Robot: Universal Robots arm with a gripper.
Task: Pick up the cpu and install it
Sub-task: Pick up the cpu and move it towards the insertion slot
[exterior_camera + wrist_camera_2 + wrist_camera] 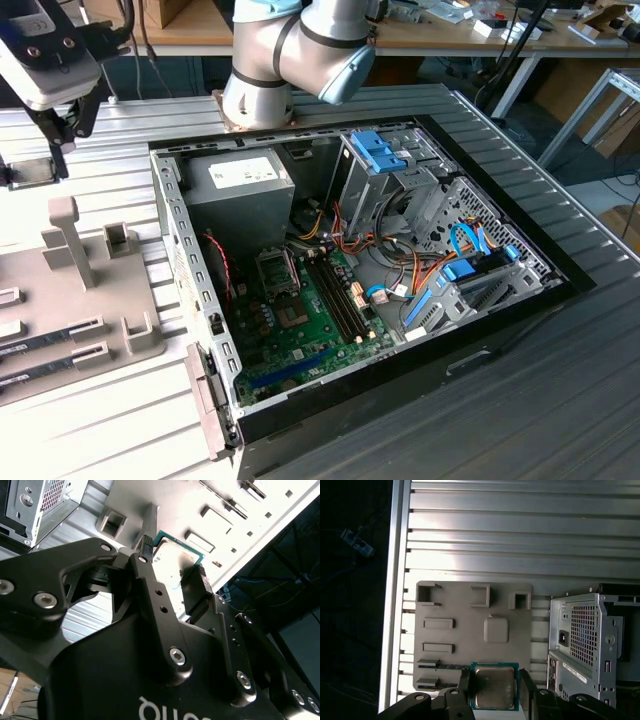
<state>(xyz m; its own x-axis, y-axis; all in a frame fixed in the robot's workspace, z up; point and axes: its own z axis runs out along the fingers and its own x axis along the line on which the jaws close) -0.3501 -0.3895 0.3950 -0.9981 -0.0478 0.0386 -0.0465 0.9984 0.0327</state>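
The cpu (493,687) is a flat square chip with a green rim and a dull silver lid. My gripper (495,686) is shut on it, one black finger (464,681) against each of two opposite edges. In the second wrist view the cpu (175,557) sits between the same fingers (200,577), held above the grey parts tray (215,500). In the exterior view my gripper (50,160) hangs at the far left with the cpu (25,172) over the tray (90,290). The motherboard socket (275,268) lies inside the open computer case (350,270).
The tray (470,630) has a bare square pad (496,629), upright blocks and two memory sticks (50,345). The case holds a grey power-supply box (245,185), drive cages with blue clips (380,150) and loose cables. The arm's base (255,95) stands behind the case.
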